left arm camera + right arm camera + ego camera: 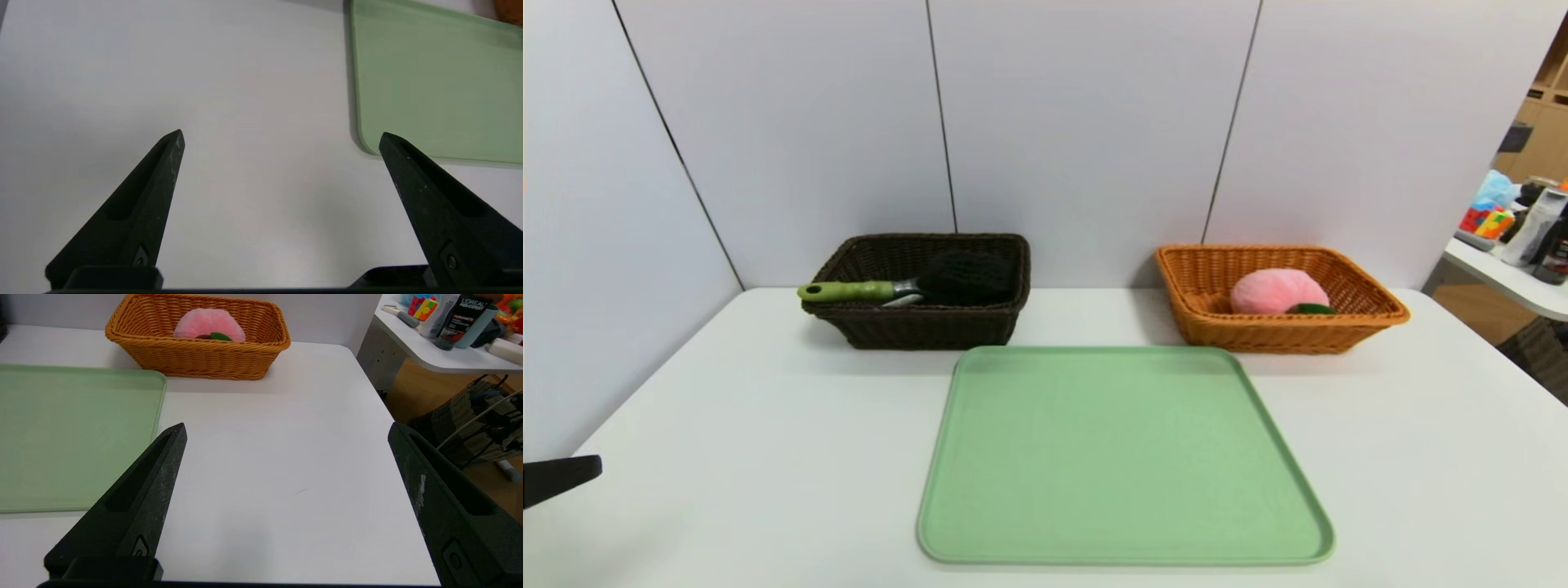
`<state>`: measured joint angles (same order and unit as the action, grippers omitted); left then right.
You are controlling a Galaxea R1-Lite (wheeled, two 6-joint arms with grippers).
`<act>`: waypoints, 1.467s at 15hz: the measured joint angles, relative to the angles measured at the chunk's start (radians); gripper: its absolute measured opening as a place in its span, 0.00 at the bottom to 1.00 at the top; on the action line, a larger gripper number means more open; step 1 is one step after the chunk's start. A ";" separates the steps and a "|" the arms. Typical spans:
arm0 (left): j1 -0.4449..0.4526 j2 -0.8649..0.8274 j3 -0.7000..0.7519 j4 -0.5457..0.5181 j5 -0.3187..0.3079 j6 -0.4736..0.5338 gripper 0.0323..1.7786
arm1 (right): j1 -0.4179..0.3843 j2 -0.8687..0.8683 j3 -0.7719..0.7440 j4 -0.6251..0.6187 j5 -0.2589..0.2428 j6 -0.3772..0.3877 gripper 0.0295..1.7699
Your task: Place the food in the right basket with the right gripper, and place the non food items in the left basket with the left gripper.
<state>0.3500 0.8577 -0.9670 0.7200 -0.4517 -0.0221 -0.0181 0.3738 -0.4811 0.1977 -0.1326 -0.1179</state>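
Black and spread wide, my left gripper (282, 136) and right gripper (286, 428) both hang empty over the white table (1421, 457). The plush peach (1278, 291) sits in the orange-tan basket (1372, 314). The green-handled brush (915, 286) lies in the dark brown basket (931, 327), its handle over the rim; I can barely see the marker there.

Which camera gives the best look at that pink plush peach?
The right wrist view: the peach sits large and mostly unobstructed inside the orange basket. The head view shows it smaller; the left wrist view misses it entirely.

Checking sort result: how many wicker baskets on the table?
2: dark brown basket back left, holding the green-handled brush; orange-tan basket back right, holding the plush peach.
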 joint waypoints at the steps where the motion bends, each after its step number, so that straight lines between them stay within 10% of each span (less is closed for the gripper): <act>1: -0.003 -0.005 -0.001 0.022 -0.042 0.015 0.95 | 0.000 -0.001 0.001 -0.001 -0.003 0.001 0.96; 14: -0.241 -0.109 0.037 0.149 -0.104 0.031 0.95 | 0.001 -0.004 -0.005 -0.001 -0.007 0.002 0.96; 22: -0.304 -0.364 0.243 0.008 -0.073 0.069 0.95 | 0.004 -0.025 -0.002 -0.001 0.004 0.000 0.96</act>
<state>0.0460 0.4934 -0.7238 0.7283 -0.5243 0.0470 -0.0143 0.3491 -0.4834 0.1966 -0.1283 -0.1177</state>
